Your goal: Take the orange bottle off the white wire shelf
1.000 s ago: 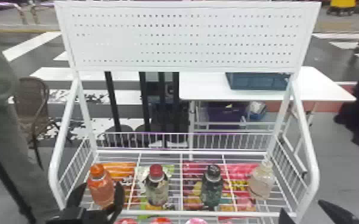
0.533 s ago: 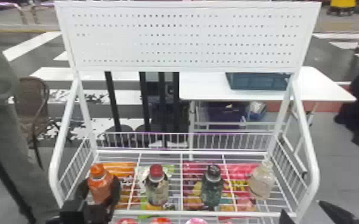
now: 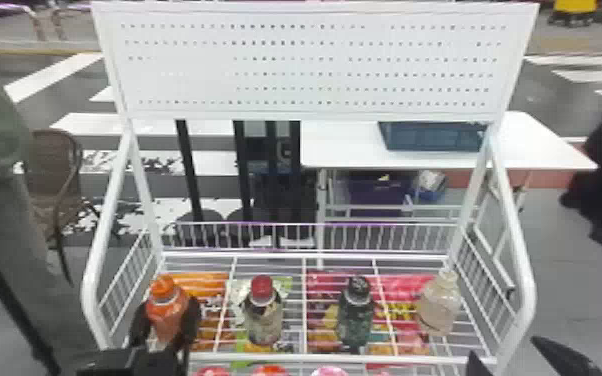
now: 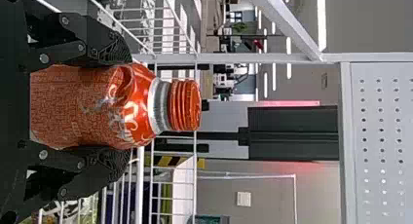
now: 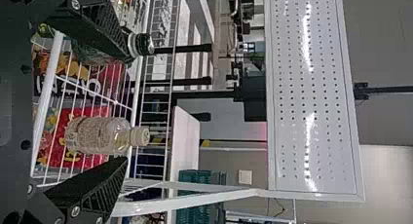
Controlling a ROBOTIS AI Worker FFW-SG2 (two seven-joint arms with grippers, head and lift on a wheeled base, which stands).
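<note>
Left gripper [image 3: 168,303] has moved in around orange bottle [image 3: 166,314]

Its fingers grip the bottle from both sides, upright on the white wire shelf [image 3: 340,358]. The right gripper [image 3: 504,346] is near the shelf's front, fingers wide apart.

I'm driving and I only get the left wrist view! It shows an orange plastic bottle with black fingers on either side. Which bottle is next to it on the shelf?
Observer: In the head view, a red-capped plastic bottle stands next along the white wire shelf, on the robot's right.
Operator: Cool! And where's my other gripper?
Observer: The black right gripper is near the shelf's front right corner.
</note>
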